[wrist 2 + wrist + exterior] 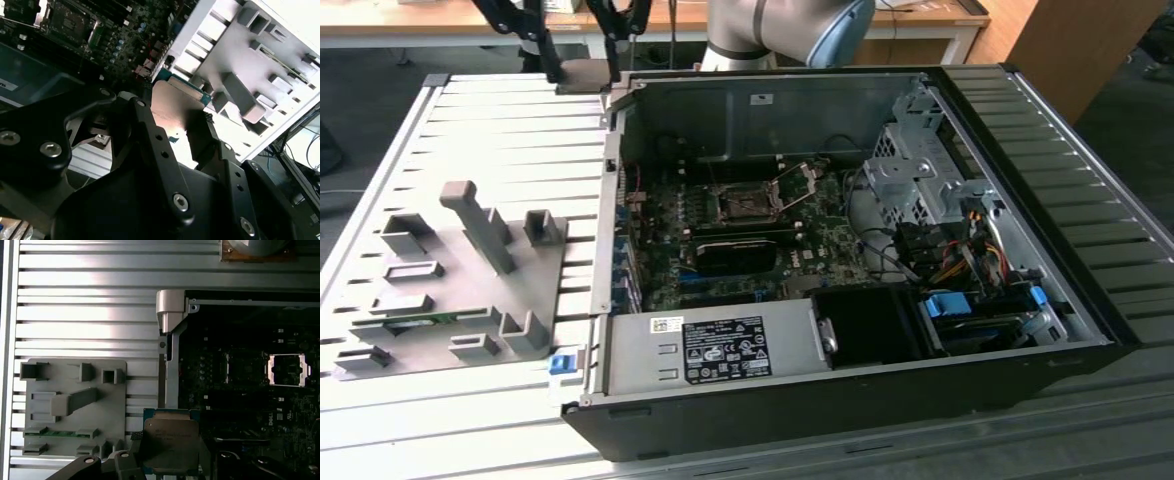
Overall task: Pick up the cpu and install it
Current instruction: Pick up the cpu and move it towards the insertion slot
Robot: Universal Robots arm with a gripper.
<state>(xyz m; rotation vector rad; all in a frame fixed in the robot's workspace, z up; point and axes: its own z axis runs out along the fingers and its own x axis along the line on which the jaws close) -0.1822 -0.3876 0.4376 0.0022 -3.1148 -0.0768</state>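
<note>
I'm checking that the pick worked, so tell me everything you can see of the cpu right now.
The cpu is a small flat square chip with a dull silvery metal top and a thin blue-green board edge showing on one side. In both wrist views it sits gripped between the dark fingers of the gripper, held clear of the grey tray. In the first wrist view it hangs over the slatted table, between the tray and the open computer case.
</note>
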